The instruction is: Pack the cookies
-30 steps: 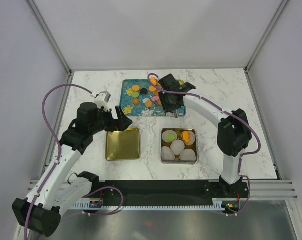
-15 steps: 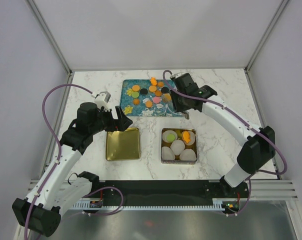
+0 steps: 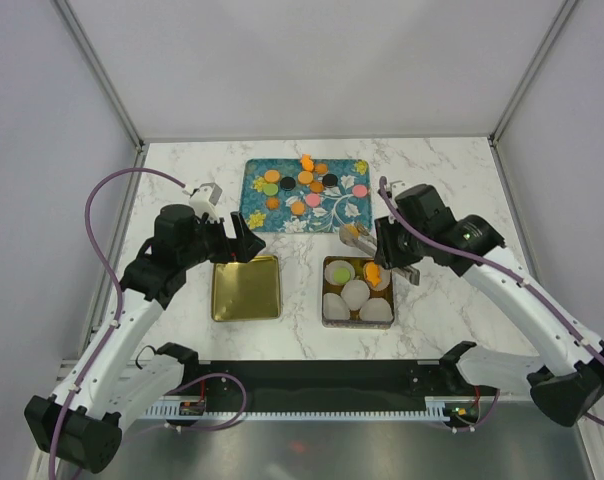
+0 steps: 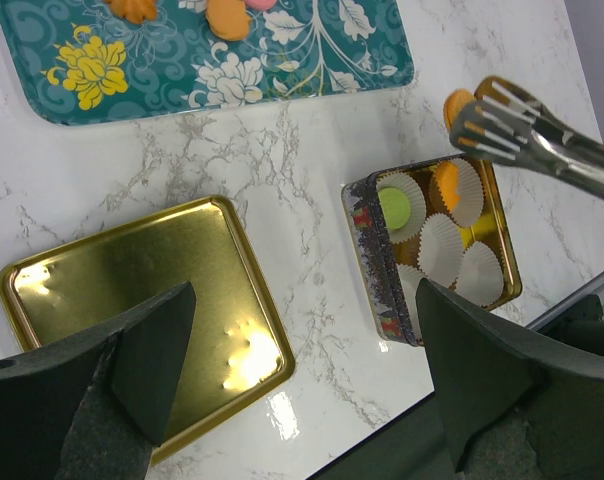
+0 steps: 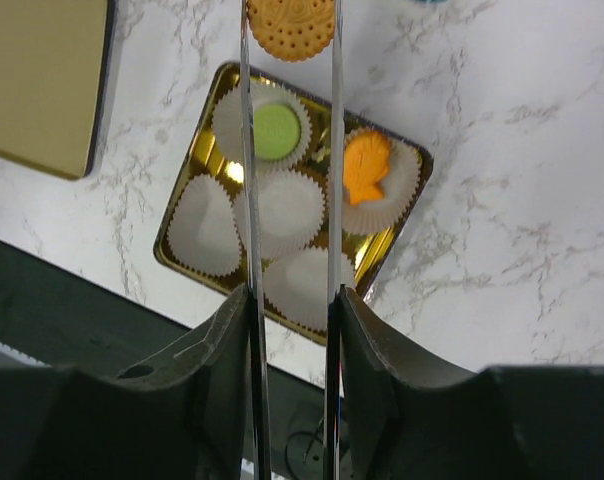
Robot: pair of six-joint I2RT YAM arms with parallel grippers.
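Right wrist: orange cookie point(image 5: 290, 28) in tongs point(image 5: 245, 150), beyond tin point(image 5: 380, 243) edge.

The right arm point(image 3: 502, 282) has swung from the teal tray point(image 3: 354, 208) to above the tin point(image 3: 325, 300), its jaws' tongs point(image 3: 354, 234) carrying 1 orange cookie point(image 5: 290, 28).

Top: teal flowered tray point(image 4: 152, 45) with orange cookies point(image 4: 227, 17) | Lower left: empty gold tin point(image 4: 132, 300) on marble table point(image 4: 282, 160) | Right: cup-lined tin point(image 4: 367, 260), white paper cups point(image 4: 442, 245) holding green cookie point(image 4: 394, 207) and orange cookie point(image 4: 445, 186) | Upper right: metal tongs point(image 4: 542, 150) pinching held orange cookie point(image 4: 456, 104) | Foreground: left gripper point(image 4: 304, 300), fingers spread wide.
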